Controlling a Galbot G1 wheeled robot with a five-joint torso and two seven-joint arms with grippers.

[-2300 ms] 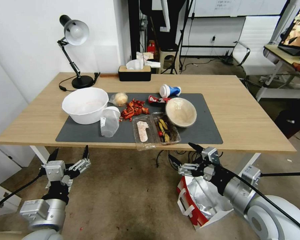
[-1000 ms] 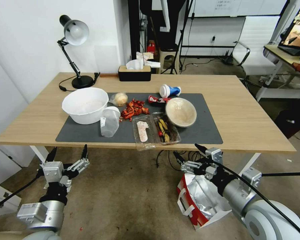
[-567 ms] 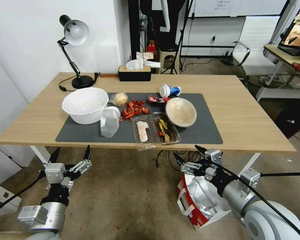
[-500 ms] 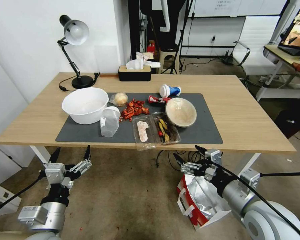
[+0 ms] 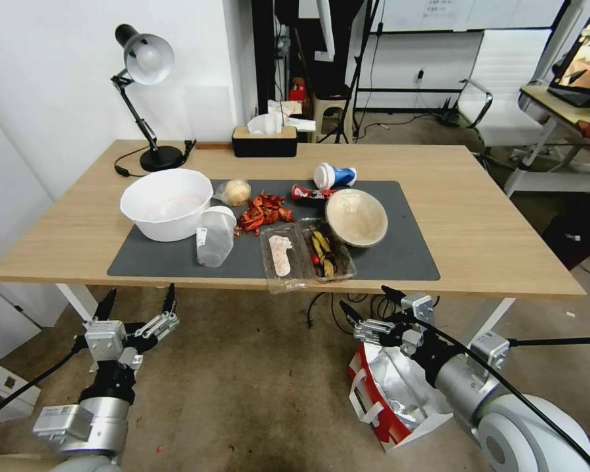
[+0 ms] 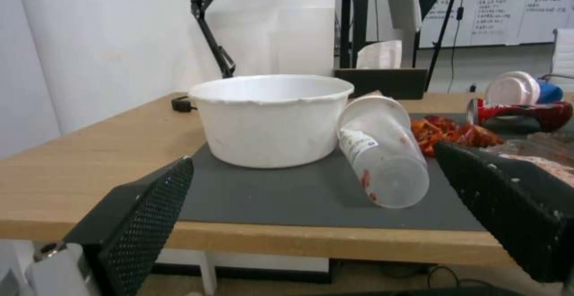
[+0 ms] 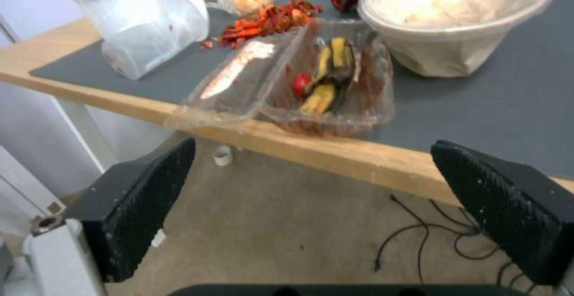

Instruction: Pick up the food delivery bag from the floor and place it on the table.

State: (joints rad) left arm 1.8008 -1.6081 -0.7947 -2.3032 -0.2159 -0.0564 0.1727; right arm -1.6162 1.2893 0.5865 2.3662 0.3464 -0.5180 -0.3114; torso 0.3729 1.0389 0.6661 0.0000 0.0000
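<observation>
The table [image 5: 491, 255] fills the middle of the head view. The food delivery bag [image 5: 390, 393] stands on the floor [image 5: 255, 393] at lower right, not yet grasped. The right gripper [image 5: 362, 307], fingers spread open, hovers near the table's front edge, well above the bag; I judge it must descend to a handle. The left gripper [image 5: 137, 300], also open, waits at lower left.
</observation>
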